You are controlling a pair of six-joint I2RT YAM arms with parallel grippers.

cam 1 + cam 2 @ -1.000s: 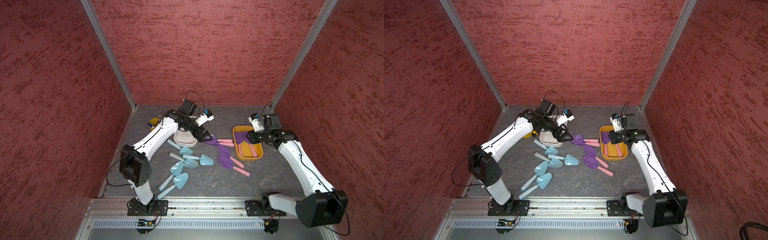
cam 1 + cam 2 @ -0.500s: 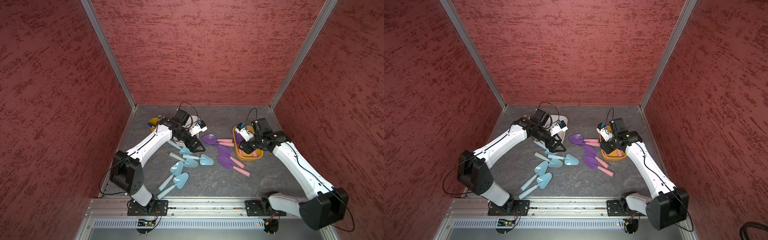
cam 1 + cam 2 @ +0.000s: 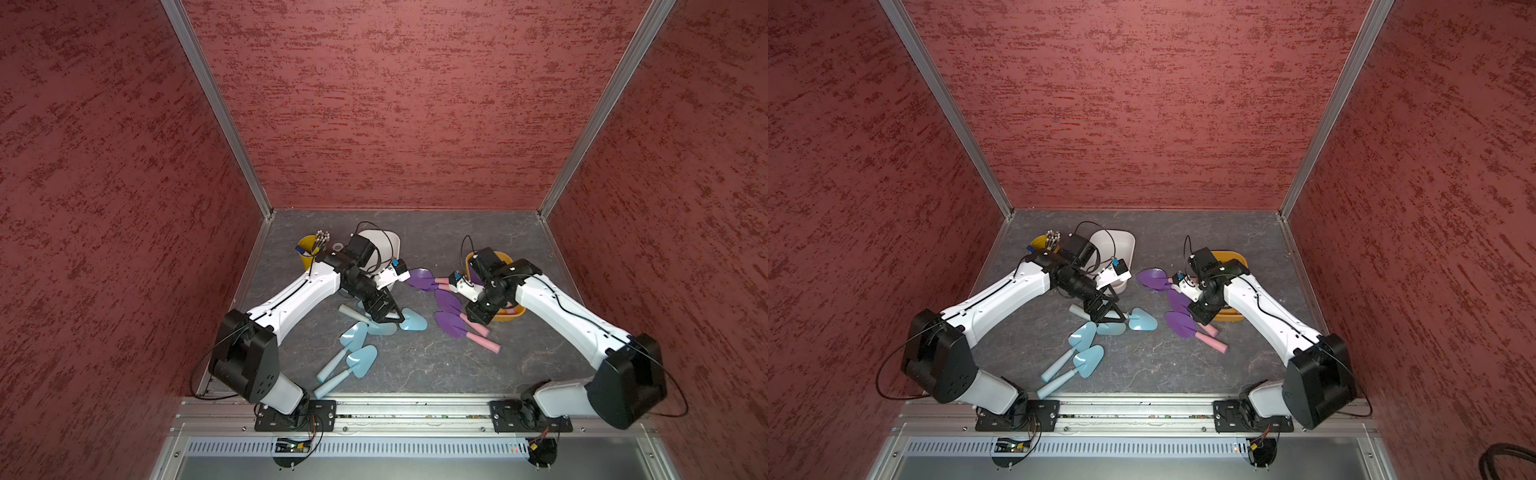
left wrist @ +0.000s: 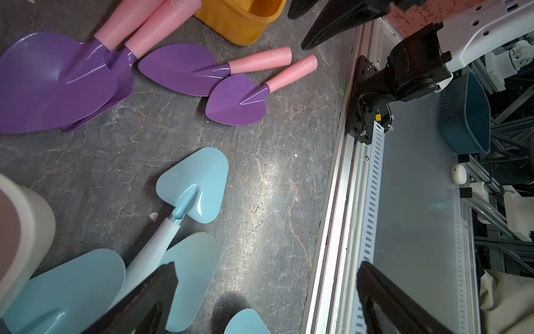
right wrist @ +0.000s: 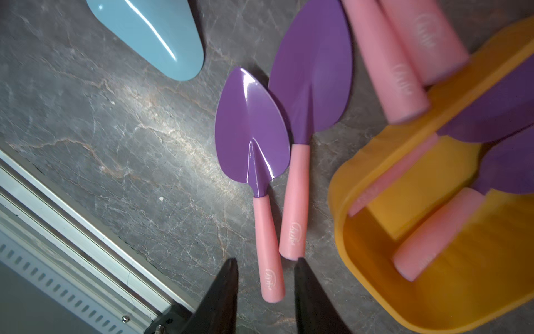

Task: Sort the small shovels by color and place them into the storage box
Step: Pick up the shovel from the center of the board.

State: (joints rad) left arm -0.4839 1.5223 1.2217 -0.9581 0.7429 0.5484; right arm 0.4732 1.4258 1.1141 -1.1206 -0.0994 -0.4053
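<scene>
**Left end effector** (image 4: 265, 263): jaws spread wide, nothing held. It hovers low over the light blue shovels (image 3: 409, 322), which lie clustered on the desk (image 3: 415, 365). One finger (image 4: 150, 295) is directly above a pale handle.

**Right end effector** (image 5: 265, 260): jaws narrowly apart, nothing clamped. The tip of 1 pink handle shows in the gap without touching either finger.

**Purple shovels** (image 5: 251, 130): 4 lie on the desk just beside the yellow storage box (image 5: 361, 289). At least 2 more lie inside it.

**White box** (image 3: 392, 243): located behind the left arm. It looks empty.
</scene>
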